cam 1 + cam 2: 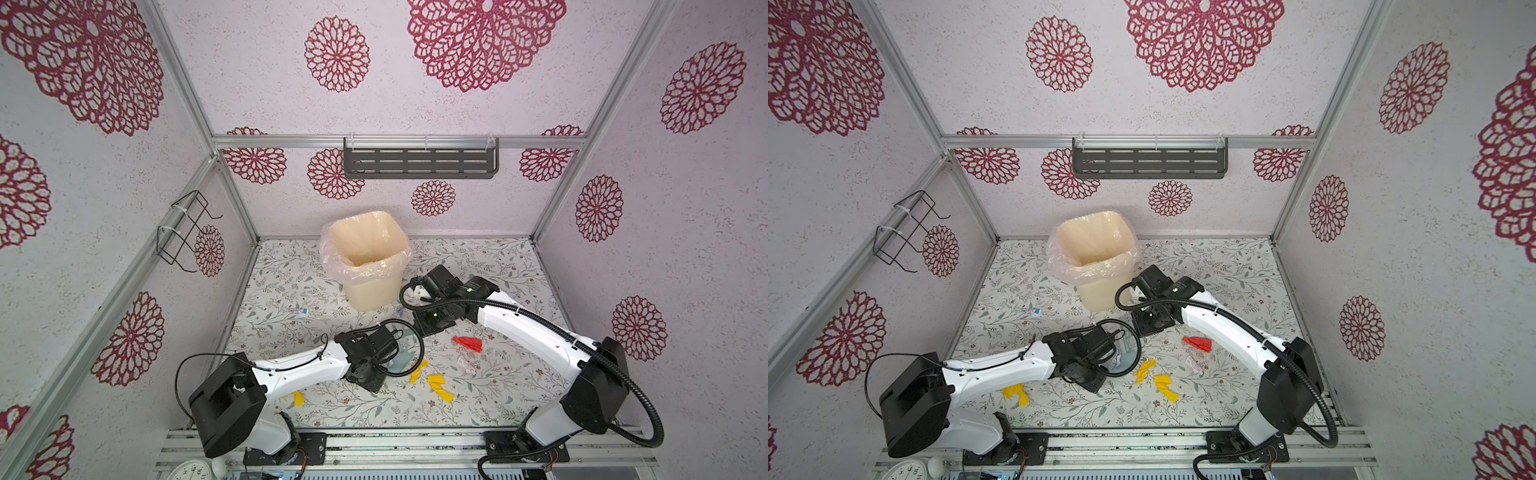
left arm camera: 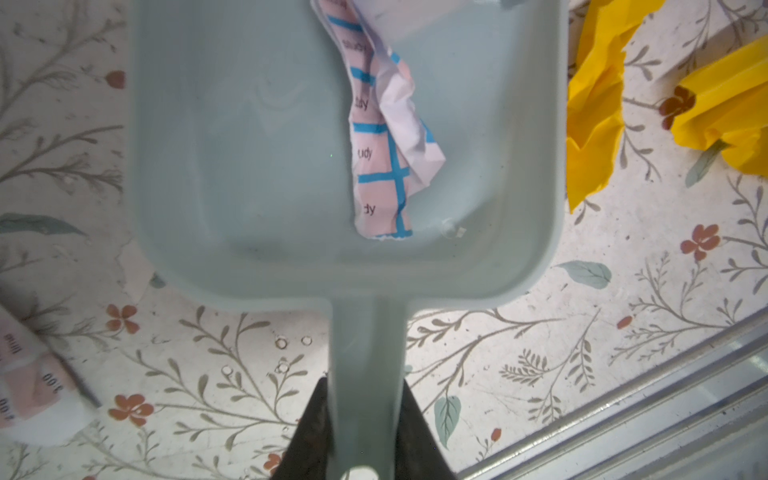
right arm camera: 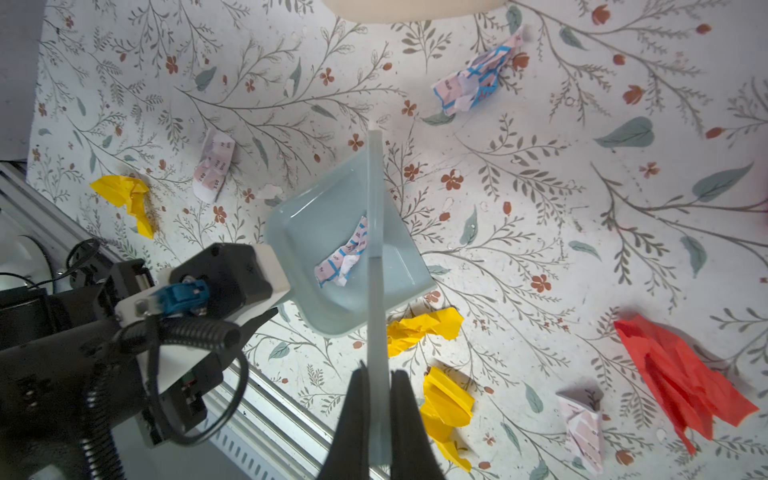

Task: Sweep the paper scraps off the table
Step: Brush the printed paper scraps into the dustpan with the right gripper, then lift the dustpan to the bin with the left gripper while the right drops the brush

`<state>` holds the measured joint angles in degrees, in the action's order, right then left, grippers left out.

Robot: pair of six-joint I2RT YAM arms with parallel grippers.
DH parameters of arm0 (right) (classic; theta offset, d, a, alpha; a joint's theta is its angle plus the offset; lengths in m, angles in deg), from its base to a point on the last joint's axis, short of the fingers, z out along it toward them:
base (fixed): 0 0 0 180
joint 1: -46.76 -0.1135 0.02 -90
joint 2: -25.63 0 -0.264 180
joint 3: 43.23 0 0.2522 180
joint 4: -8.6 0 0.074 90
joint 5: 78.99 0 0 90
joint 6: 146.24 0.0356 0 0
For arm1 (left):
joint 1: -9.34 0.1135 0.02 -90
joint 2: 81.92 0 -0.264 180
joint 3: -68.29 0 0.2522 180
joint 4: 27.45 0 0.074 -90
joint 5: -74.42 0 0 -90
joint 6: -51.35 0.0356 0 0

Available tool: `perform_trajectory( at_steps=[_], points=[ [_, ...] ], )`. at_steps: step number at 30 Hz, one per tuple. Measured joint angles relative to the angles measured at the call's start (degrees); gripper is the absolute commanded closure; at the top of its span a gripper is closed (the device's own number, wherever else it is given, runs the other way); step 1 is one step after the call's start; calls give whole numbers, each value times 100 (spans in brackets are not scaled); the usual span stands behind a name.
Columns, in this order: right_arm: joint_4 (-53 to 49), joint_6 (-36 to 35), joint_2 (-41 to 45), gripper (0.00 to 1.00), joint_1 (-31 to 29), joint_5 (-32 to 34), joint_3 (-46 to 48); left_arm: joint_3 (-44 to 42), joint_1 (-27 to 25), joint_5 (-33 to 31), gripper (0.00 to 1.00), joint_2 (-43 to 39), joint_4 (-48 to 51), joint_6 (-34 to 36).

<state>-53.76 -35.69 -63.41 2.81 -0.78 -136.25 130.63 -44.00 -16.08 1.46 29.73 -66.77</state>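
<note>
Nearest the front edge of the table (image 1: 478,407), a yellow scrap (image 1: 298,399) is seen lying beside the left arm. A little further in, two more yellow scraps (image 1: 438,384) are spread just beside the dustpan (image 2: 249,166). The pan is gripped by its handle in the left gripper (image 2: 361,415), whose jaws are set narrow and pressed against both sides of the handle. One blue-lined scrap (image 2: 382,137), pink and white, is carried inside the pan. Whether the pan's lip touches the table cannot be told. On the pan's other side a pink scrap (image 3: 214,166) is left on the table.

The right gripper (image 3: 376,386) is clamped tight on the brush (image 3: 375,249), which is shown edge-on in the right wrist view as a slim pale bar reaching over the pan. Its bristles cannot be made out.

To the right of the pan in both top views, a whitish-pink scrap (image 1: 465,361) is found on the table. A red scrap (image 1: 468,344) lies just beyond it, near the right arm. Further back on the left, a small pale scrap (image 1: 302,312) with blue marks lies well apart from the rest. Another crumpled scrap (image 3: 473,79) with blue lines is seen near the foot of the bin (image 1: 365,257). The bin, lined with a clear bag, stands upright near the back wall.
</note>
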Motion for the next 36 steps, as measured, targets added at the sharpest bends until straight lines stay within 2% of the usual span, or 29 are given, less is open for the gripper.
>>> perform_trajectory(
  at_steps=[6,13,21,31,36],
  points=[
    [28,11,0,100,2,-35,0,0,0,-4,100,-20,-35,-2],
    [-66,31,37,100,96,275,-35,-166,-2,-87,100,-306,-142,-74],
    [-114,212,584,100,387,424,-68,-240,-212,-461,100,-680,-205,-197],
    [-269,212,1648,100,1633,249,380,-142,-992,-1054,100,-1381,164,-575],
    [-396,136,1919,100,2295,-72,734,518,-1401,-1521,100,-1572,767,-841]
  ],
)
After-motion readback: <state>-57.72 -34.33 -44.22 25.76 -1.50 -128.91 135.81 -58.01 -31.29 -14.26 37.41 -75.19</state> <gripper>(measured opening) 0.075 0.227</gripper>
